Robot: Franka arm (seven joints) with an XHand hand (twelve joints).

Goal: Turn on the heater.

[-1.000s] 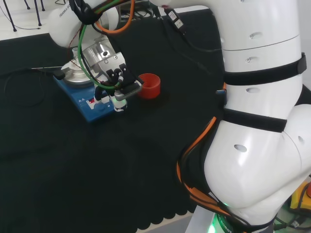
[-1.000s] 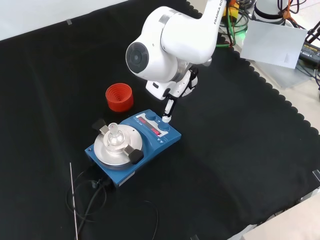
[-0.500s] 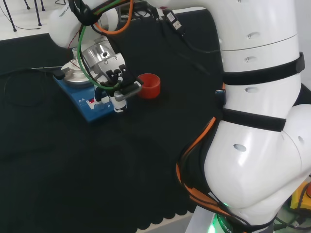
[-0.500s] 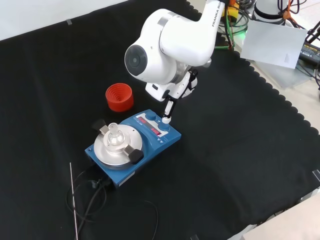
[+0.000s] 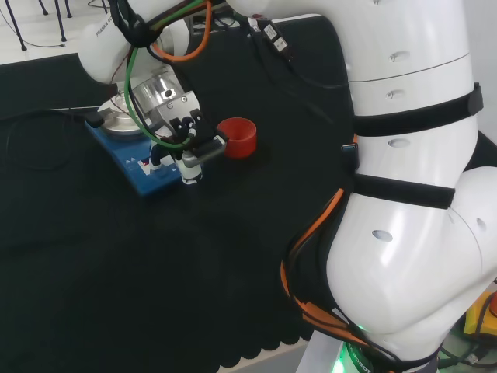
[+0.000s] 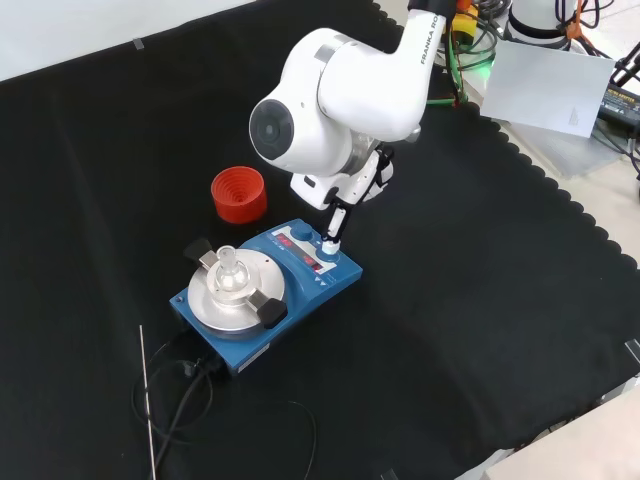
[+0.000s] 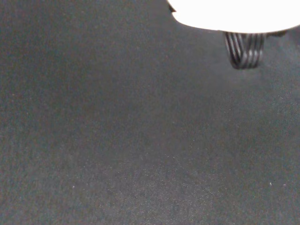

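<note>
Hand (image 6: 345,195): mine, one finger (image 6: 334,222) stretched straight down, nothing held.
Fingertip: on heater (image 6: 262,290) knob (image 6: 328,243), panel's 3 o'clock end, front view.

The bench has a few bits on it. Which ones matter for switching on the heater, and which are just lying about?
In the job:
- blue heater
- hand, a finger at its knob

Lying about:
- red ribbed ring
- small glass flask on the heater plate

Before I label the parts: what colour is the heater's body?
Blue heater, clearest in the front view.

Glossy white arm (image 6: 345,85), orange-green cables (image 5: 159,47)
</note>
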